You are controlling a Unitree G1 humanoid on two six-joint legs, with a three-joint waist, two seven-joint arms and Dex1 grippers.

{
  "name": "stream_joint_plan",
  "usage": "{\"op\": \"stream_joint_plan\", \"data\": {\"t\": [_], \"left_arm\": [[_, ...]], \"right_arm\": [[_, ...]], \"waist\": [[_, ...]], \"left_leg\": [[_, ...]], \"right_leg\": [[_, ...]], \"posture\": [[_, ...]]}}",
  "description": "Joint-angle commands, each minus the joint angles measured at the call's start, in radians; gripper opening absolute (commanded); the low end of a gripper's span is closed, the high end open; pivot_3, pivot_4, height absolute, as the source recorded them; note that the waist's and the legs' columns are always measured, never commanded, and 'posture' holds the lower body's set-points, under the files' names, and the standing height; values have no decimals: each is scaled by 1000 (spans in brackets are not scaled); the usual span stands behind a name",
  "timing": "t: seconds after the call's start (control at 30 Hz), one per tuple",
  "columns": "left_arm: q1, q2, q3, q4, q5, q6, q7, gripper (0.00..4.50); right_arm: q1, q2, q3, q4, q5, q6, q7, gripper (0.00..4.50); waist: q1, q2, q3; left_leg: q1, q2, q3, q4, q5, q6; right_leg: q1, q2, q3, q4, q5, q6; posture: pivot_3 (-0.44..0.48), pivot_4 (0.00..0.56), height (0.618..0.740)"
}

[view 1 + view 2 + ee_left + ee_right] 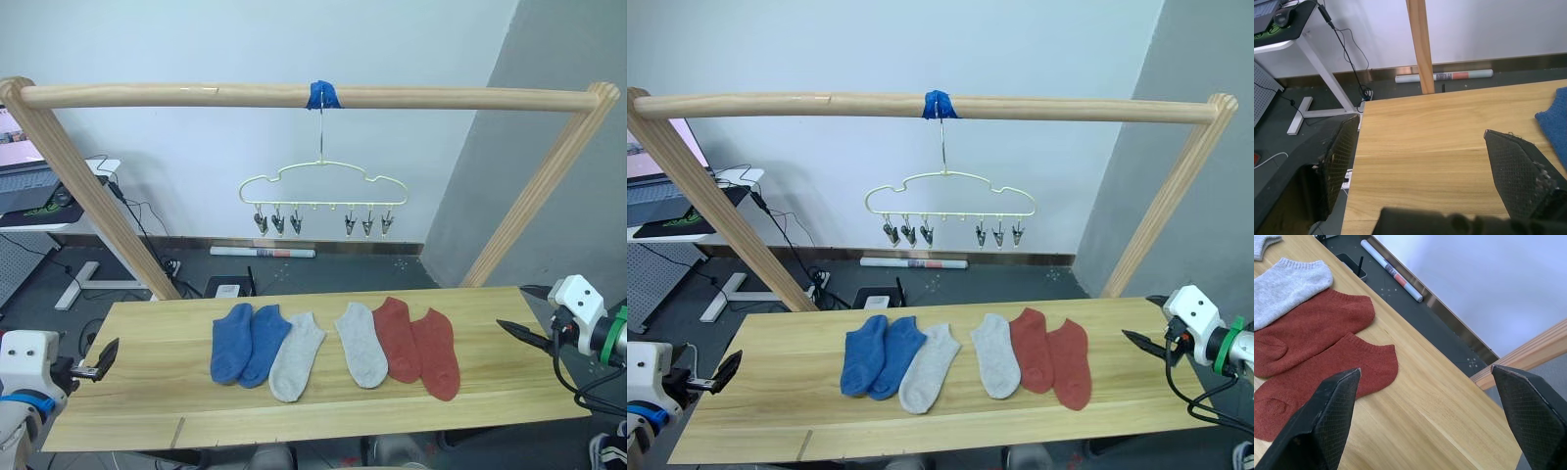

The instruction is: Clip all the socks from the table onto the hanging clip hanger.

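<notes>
Soft, limp brick-red sock (1317,377) just ahead of wide-open right gripper (1425,396); best pinched at ribbed cuff; left gripper (1420,166) spread too.

Wooden pole frame (294,96); desk (1308,46); floor tube (263,252).

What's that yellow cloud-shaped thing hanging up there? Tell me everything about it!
That is the clip hanger, a thin pale-yellow wire bent into a cloud outline. Its long hook goes up to the wooden pole, where blue tape is wrapped. Six small metal clips dangle from its bottom bar, three on each side with a gap between. It hangs level above the table, and every clip is empty. Nothing else touches it.
</notes>
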Motion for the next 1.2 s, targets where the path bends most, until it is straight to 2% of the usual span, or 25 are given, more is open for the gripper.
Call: {"op": "stream_joint_plan", "data": {"t": [0.03, 0.4, 0.6, 0.83, 1.0, 1.1, 1.17, 1.2], "left_arm": [[6, 10, 24, -44, -5, -12, -5, 4500], [16, -6, 57, -92, -76, -39, -58, 4500], [17, -2, 37, -108, -35, -82, -48, 4500], [-39, -72, -9, -176, -11, -76, 28, 4500], [-133, -181, -115, -328, -26, 31, 110, 4500], [-196, -234, -147, -366, -16, 85, 185, 4500], [-222, -243, -157, -382, -19, 115, 198, 4500], [-258, -262, -189, -390, -14, 108, 202, 4500]], "right_arm": [[-5, -4, -19, -18, -4, -10, -5, 4466], [-7, 4, -16, -48, 2, 11, -13, 4466], [-6, 7, -14, -62, 2, 21, -15, 4466], [3, 14, -19, -100, 4, 43, -34, 4466], [26, 25, -49, -268, 64, 132, -59, 4466], [28, 36, -58, -377, 102, 191, -71, 4466], [29, 41, -61, -442, 127, 233, -80, 4466], [22, 45, -52, -505, 158, 269, -87, 4466]], "waist": [[0, 0, 0], [2, 3, -4], [2, 3, -5], [2, 4, -4], [1, 4, -2], [-1, 4, 4], [-3, 2, 7], [-7, 2, 16]], "left_leg": [[0, 0, 0, 0, 0, 0], [1, 0, 0, 0, 0, 0], [1, 0, 0, 0, 0, 0], [3, 0, 0, 0, 0, 0], [4, 0, 1, 0, 0, 0], [8, 1, 1, 0, 0, 0], [9, 2, 0, 0, 0, 0], [9, 2, 0, 0, 0, 0]], "right_leg": [[0, 0, 0, 0, 0, 0], [0, 0, 0, 0, 0, 0], [1, 0, 1, 0, 0, 0], [2, 0, 1, 0, 0, 0], [4, 1, 2, 0, 0, 0], [7, 2, 2, 1, 0, 0], [8, 3, 2, 1, 0, 0], [8, 4, 3, 1, 0, 0]], "posture": [[-18, 32, 740], [-20, 33, 740], [-23, 39, 740], [-46, 49, 740], [-93, 70, 740], [-105, 79, 740], [-153, 115, 740], [-153, 115, 740]]}}
